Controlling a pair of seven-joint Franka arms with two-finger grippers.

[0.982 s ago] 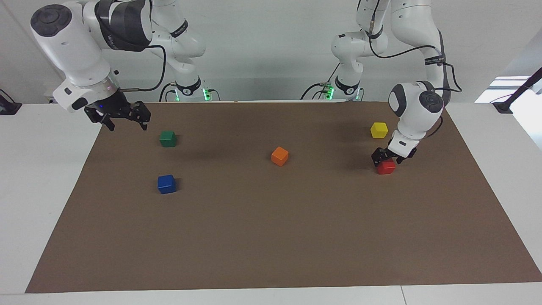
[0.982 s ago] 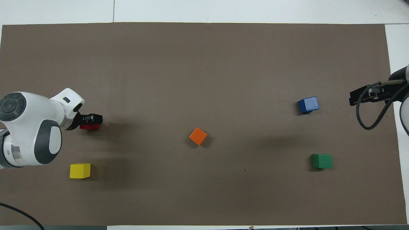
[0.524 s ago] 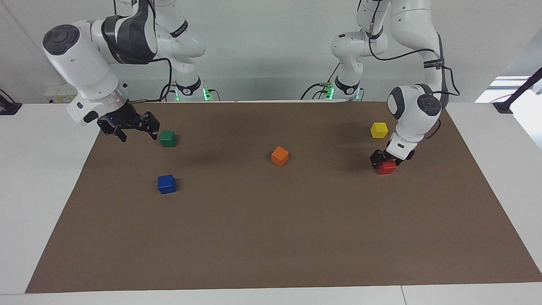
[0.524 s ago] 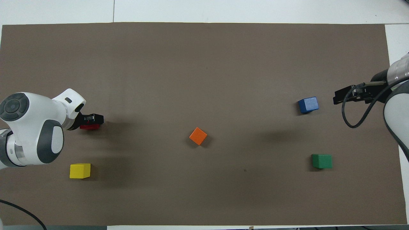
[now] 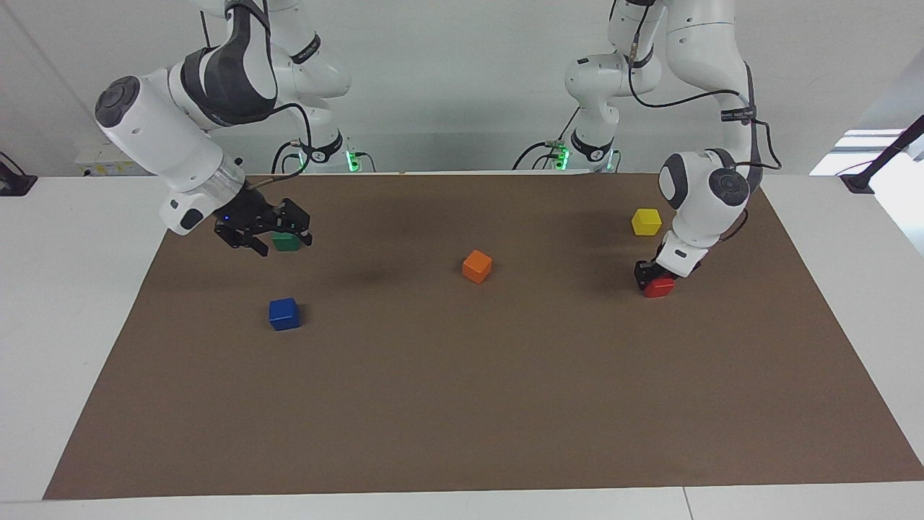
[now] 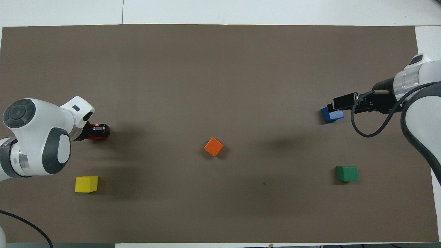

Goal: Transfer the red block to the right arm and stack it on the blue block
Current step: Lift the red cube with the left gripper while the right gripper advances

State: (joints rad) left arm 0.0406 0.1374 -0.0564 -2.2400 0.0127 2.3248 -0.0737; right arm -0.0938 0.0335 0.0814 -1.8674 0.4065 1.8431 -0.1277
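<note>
- The red block [image 5: 659, 287] is found resting on the brown mat [image 5: 462, 404] at the left arm's end of the bench, farther from the robots than the yellow block [image 5: 646, 221].
- The left gripper [image 5: 652, 273] is set down over the red block, its jaws closing on the block's sides; no lift is seen, the block being in contact with the mat.
- The right gripper [image 5: 268, 234] is held in the air at its own end, near the blue block, with jaws spread wide and nothing held.
- The blue block [image 5: 284, 313] stands alone on the mat, farther from the robots than the green block, nothing stacked on it.
- The orange block [image 5: 477, 266] lies mid-mat, untouched.
- Judged done: the reach only. Judged outstanding: grasp, lift, handover to the right arm, and stacking.
</note>
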